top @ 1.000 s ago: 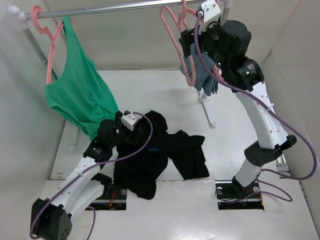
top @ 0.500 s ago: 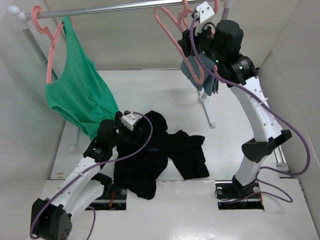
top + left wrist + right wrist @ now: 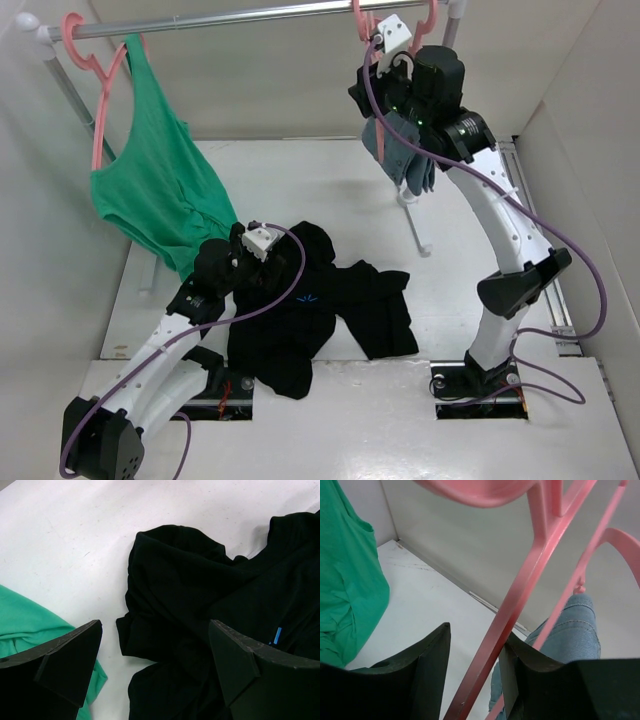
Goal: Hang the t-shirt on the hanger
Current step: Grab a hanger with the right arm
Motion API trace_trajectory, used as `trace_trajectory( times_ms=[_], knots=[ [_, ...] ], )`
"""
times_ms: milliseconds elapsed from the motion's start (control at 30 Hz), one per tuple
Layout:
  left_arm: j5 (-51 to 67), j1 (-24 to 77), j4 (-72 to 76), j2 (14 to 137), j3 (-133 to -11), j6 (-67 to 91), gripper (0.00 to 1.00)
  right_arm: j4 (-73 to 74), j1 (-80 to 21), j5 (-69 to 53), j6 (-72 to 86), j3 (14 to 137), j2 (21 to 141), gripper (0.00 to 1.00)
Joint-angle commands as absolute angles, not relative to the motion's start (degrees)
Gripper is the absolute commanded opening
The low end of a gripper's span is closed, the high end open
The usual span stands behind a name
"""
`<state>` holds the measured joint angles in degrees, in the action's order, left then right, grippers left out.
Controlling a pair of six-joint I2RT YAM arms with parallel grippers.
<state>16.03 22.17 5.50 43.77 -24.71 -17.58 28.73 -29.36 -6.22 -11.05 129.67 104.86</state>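
Observation:
The black t-shirt (image 3: pixel 310 310) lies crumpled on the table; in the left wrist view (image 3: pixel 200 590) its small blue logo (image 3: pixel 277 635) shows. My left gripper (image 3: pixel 262 255) hovers just above the shirt's upper left part, open wide and empty (image 3: pixel 155 665). My right gripper (image 3: pixel 362 92) is raised to the rail. The pink hanger's sloping arm (image 3: pixel 520 605) is clamped between its jaws. In the top view the hanger's hook (image 3: pixel 357 14) and parts of its frame show; the rest is hidden behind the arm.
A green tank top (image 3: pixel 150 190) hangs on a pink hanger (image 3: pixel 95 60) at the rail's left end. A grey-blue cloth (image 3: pixel 400 150) hangs on another thin pink hanger (image 3: pixel 580 565) just behind my right gripper. The metal rail (image 3: pixel 230 17) runs across the back; white walls enclose the table.
My right arm has moved left and down, and the pink hanger now sits between its jaws, mostly hidden behind the arm. The left arm and t-shirt have not moved.

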Motion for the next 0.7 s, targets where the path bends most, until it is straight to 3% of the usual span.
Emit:
trace_trajectory(
  times_ms=[0, 233, 667],
  knots=[
    [15.9, 22.5, 6.9, 43.9, -23.9, -17.1, 0.85, 26.4, -29.4, -6.7, -12.1, 128.7, 101.7, 0.00],
    [15.9, 22.5, 6.9, 43.9, -23.9, -17.1, 0.85, 28.6, -32.0, -13.2, -17.0, 133.2, 99.9, 0.00],
    [15.9, 22.5, 6.9, 42.8, -23.9, -17.6, 0.85, 26.1, -34.8, -17.1, -18.5, 130.3, 94.5, 0.00]
  ],
)
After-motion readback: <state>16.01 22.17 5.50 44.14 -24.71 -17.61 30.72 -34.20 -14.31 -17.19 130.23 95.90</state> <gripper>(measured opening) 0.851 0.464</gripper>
